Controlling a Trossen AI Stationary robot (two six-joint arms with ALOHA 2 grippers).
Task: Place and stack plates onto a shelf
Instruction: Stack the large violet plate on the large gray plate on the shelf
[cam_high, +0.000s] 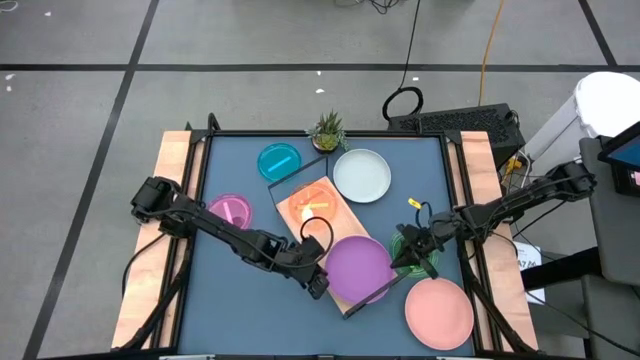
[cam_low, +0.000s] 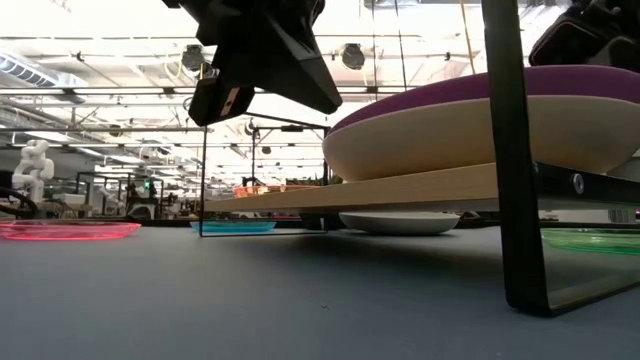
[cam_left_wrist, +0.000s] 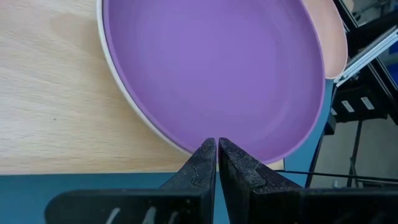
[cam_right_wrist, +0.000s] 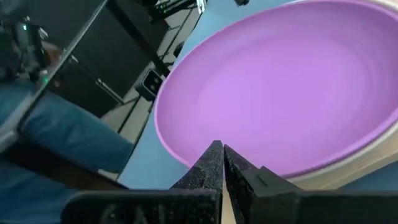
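shelf (cam_high: 318, 200) lying diagonally, purple plate (cam_high: 357, 268) stacked on cream plate (cam_low: 480, 135)

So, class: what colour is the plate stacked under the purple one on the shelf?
Cream, under the purple plate; clearest in the low view.

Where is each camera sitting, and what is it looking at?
High view: above the table, looking straight down; both arms show, left gripper and right gripper beside the purple plate on the shelf.
Low view: at tabletop height, looking level under the shelf; a gripper hangs at the top.
Left wrist view: behind its shut fingers, facing the purple plate.
Right wrist view: behind its shut fingers, same plate.
All four views share the purple plate.
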